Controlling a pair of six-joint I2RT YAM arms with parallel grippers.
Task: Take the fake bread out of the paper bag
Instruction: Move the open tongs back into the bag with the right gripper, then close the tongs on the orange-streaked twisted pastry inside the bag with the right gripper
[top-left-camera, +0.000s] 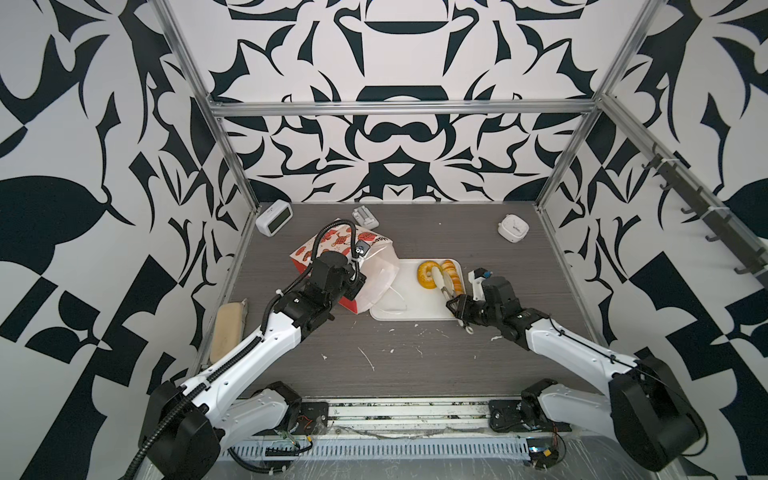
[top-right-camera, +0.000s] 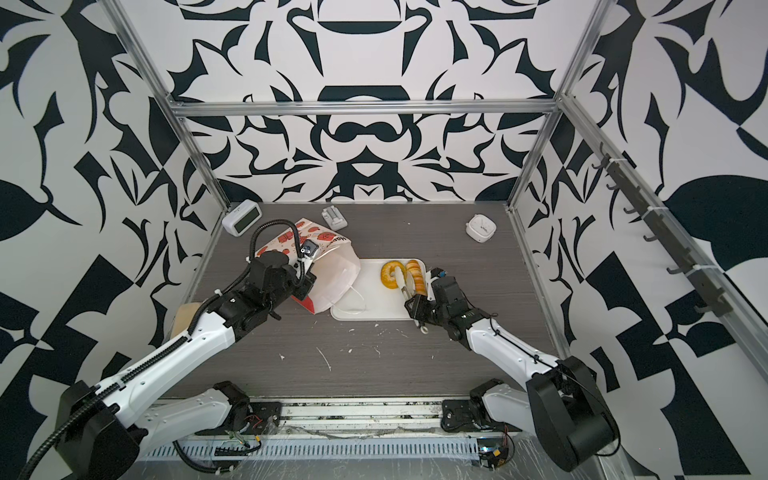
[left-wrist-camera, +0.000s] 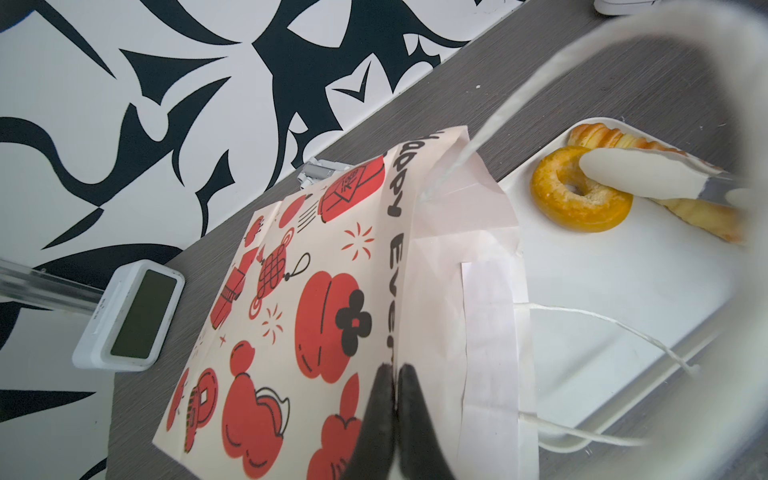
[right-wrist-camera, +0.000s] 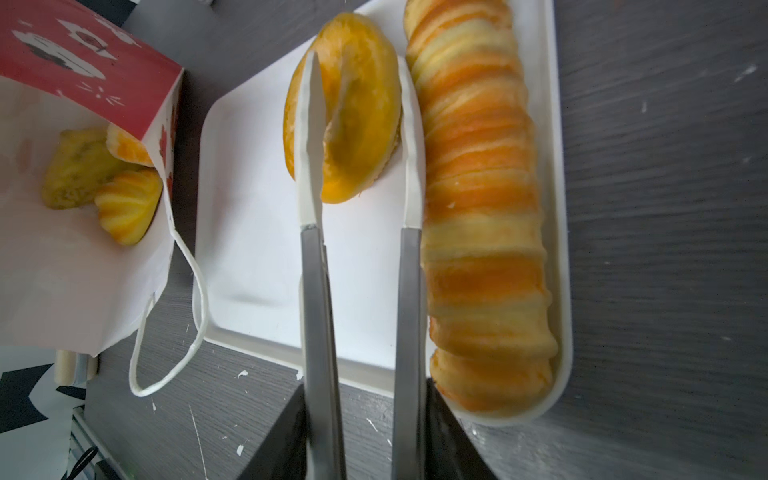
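left gripper (left-wrist-camera: 395, 370) pinches rim of tipped white-and-red paper gift bag (left-wrist-camera: 316, 291); right gripper (right-wrist-camera: 365, 436) clasps white-tipped metal tongs (right-wrist-camera: 312, 291) straddling glossy golden ring-shaped bagel (right-wrist-camera: 365, 104) on white rectangular tray (right-wrist-camera: 249, 216); three golden pastries (right-wrist-camera: 129, 212) inside bag

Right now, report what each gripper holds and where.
Left gripper pinches the paper bag at its open rim. Right gripper grips the tongs by their metal arms.

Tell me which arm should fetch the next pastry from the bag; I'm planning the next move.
Right, probably: the right claw grips the tongs beside the paper bag's open mouth, where pastries show. The left claw is pinching the bag's rim.
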